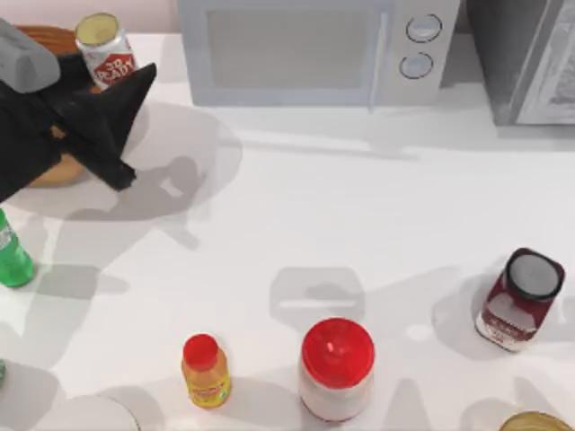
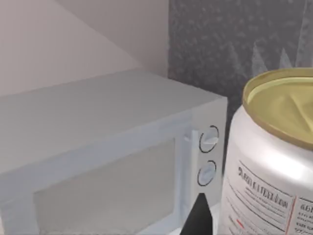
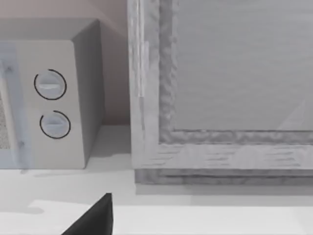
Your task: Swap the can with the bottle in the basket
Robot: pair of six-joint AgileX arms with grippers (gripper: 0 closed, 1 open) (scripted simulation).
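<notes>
Can over basket; green bottle outside.

White table with bottle, basket, microwave.

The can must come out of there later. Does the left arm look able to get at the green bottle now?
Probably yes: the bottle stands in the open at the table's left edge, just below the left gripper, nothing between.

Can above basket, bottle on table's left edge.
</notes>
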